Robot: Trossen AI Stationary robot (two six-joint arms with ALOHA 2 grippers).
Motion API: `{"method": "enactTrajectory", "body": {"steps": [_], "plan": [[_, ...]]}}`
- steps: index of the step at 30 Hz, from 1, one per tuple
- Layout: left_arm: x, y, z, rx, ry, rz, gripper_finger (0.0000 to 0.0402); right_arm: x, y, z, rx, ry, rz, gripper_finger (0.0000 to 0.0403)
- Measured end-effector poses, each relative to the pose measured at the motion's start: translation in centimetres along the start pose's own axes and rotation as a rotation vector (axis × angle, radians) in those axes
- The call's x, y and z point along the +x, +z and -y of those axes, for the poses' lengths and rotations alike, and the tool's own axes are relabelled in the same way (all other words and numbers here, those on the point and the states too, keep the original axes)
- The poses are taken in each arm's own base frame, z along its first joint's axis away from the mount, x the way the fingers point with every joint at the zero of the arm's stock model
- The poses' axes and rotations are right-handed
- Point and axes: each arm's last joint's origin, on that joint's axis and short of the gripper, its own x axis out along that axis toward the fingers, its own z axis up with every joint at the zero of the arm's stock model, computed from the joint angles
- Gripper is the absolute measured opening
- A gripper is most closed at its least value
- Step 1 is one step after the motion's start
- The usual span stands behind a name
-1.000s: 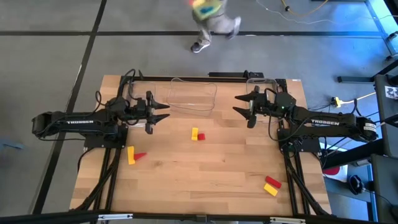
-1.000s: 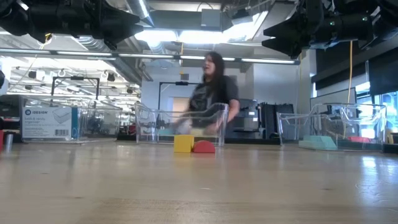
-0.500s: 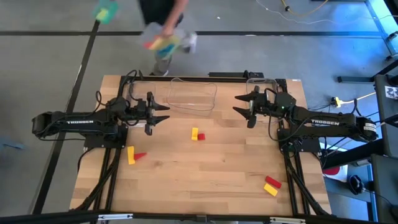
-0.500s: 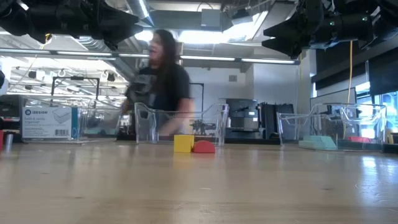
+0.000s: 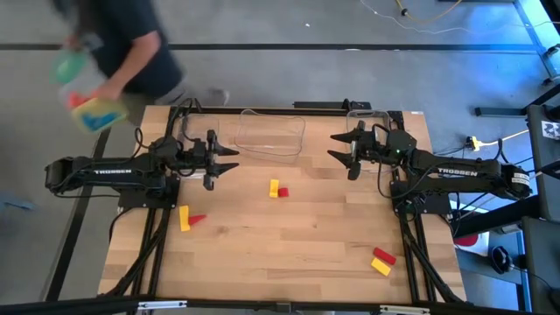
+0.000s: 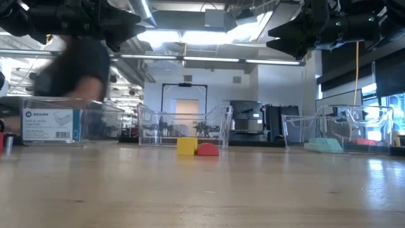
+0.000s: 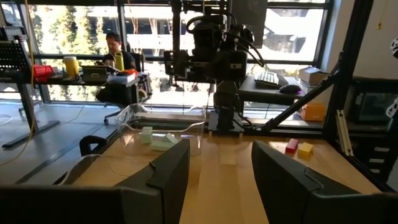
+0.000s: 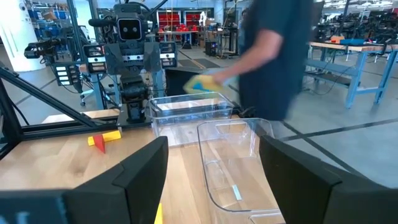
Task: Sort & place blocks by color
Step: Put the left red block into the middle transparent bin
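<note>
Both claws, left (image 5: 229, 160) and right (image 5: 338, 149), hang open and empty above the wooden tabletop (image 5: 289, 241); small yellow and red blocks (image 5: 277, 189) sit between them.

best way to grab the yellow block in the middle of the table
Come straight down on the yellow block and pinch its two short ends. It lies flat with the red block close at one long side, so closing across the short ends likely avoids that neighbour. Either open gripper looks similarly placed.

I see a pale wood-grain bench (image 5: 289, 236) carrying yellow blocks (image 5: 184, 218) and red blocks (image 5: 383, 255) in pairs, and light teal blocks (image 7: 147, 135) inside a clear bin (image 7: 134, 121). Both arms (image 5: 96, 170) are dark, and the person (image 5: 131, 44) passing wears a dark top.
</note>
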Motion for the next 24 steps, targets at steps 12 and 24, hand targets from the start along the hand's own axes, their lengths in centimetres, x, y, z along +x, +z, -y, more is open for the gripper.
{"method": "enactTrajectory", "body": {"steps": [12,24], "plan": [[1.9,-0.9,0.2,0.024,-0.017,-0.096,0.0165,0.0,0.0,0.0,0.025,0.000,0.000,0.0255],[1.9,-0.4,0.5,0.034,-0.036,-0.073,0.0165,0.0,0.0,0.0,-0.002,0.000,0.003,0.0255]]}}
